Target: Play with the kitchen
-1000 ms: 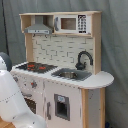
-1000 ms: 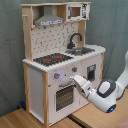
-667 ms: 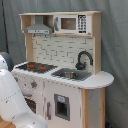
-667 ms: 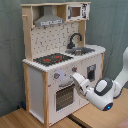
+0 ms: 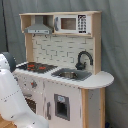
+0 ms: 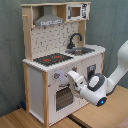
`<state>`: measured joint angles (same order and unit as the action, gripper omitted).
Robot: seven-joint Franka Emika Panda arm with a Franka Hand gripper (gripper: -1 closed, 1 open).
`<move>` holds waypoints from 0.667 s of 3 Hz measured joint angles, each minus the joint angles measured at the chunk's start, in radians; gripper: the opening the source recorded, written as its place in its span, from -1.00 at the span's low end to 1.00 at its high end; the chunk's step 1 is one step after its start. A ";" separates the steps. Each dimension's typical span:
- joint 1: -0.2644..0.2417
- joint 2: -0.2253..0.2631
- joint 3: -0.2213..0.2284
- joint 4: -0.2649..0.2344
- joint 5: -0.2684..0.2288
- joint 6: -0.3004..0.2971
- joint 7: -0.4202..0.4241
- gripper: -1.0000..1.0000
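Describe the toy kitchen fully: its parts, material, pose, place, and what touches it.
The kitchen stands upright on a wooden floor before a grey curtain. It looks like pale wood with white panels. On top sit a grey hood and a microwave; below is a tile-patterned back wall. The counter holds a black hob with red rings, a sink and a black faucet. The front has knobs and an oven window. The gripper is at the front panel; contact cannot be told.

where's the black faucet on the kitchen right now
In both exterior views the black faucet arches over the sink, beside the hob, on the kitchen's counter.
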<state>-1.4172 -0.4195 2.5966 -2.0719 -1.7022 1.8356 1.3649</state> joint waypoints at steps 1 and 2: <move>-0.053 -0.020 0.000 0.042 -0.026 0.073 0.033 1.00; -0.068 -0.059 0.000 0.110 -0.028 0.136 0.033 1.00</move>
<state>-1.4849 -0.4789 2.5970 -1.9614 -1.7306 1.9717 1.3982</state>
